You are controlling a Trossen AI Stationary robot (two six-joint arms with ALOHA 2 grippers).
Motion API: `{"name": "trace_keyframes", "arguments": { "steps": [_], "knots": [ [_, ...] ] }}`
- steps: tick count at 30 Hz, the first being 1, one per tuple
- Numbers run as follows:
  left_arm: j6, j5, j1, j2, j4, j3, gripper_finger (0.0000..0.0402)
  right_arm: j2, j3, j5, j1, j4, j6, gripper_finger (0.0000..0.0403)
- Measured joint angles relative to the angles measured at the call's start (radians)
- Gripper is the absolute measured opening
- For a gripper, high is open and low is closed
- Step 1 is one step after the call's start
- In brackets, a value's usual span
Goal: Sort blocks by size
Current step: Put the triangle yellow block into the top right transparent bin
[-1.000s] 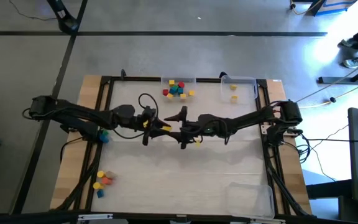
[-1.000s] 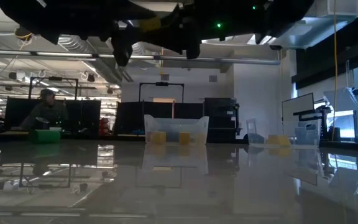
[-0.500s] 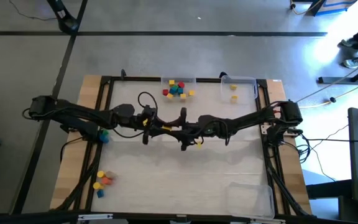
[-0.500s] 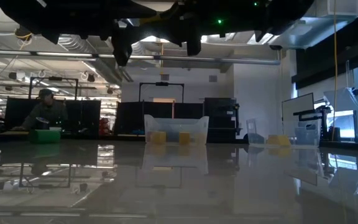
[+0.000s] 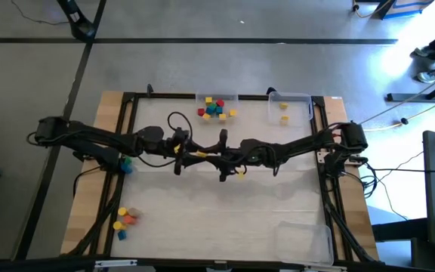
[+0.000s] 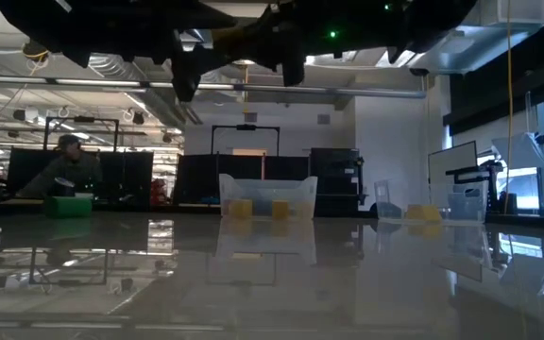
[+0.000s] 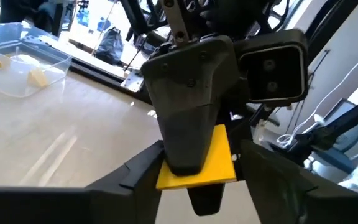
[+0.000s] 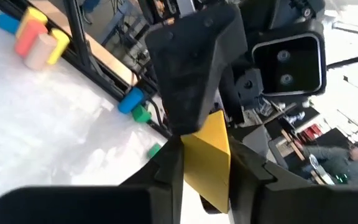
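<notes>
Mid-air handover over the table's middle; right gripper (image 5: 211, 156) pinching the yellow block (image 8: 207, 155); left gripper (image 5: 202, 156) widening off it; right should be clamping firmly before left is backing away.

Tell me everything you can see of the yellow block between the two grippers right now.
The yellow block is a plain, flat-faced piece with sharp edges, matte and evenly coloured, held tilted above the middle of the table. The right gripper clamps it between its dark fingers. The left gripper has fingers standing apart on either side of it, with gaps showing. From above only a yellow sliver shows between the arms.
</notes>
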Motion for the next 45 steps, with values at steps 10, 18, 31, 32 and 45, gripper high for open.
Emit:
{"name": "trace_keyframes", "arguments": {
  "steps": [10,18,31,32,45],
  "knots": [
    [0.073,-0.018,0.127,-0.202,-0.289,0.001,0.0229,-0.028,-0.001,0.196,0.03,-0.088,-0.003,0.0087],
    [0.108,-0.201,0.168,-0.316,-0.565,0.001,0.0226,-0.036,-0.001,0.428,0.047,-0.15,-0.004,0.0089],
    [0.115,-0.227,0.169,-0.315,-0.718,0.001,0.0226,-0.272,-0.001,0.584,-0.049,-0.706,0.308,0.0087],
    [0.116,-0.227,0.169,-0.315,-0.722,0.001,0.0226,-0.297,-0.001,0.589,-0.065,-0.774,0.347,0.0087],
    [0.113,-0.228,0.169,-0.314,-0.72,0.001,0.0226,-0.431,-0.002,0.554,-0.422,-1.341,0.746,0.0089]
  ]
}}
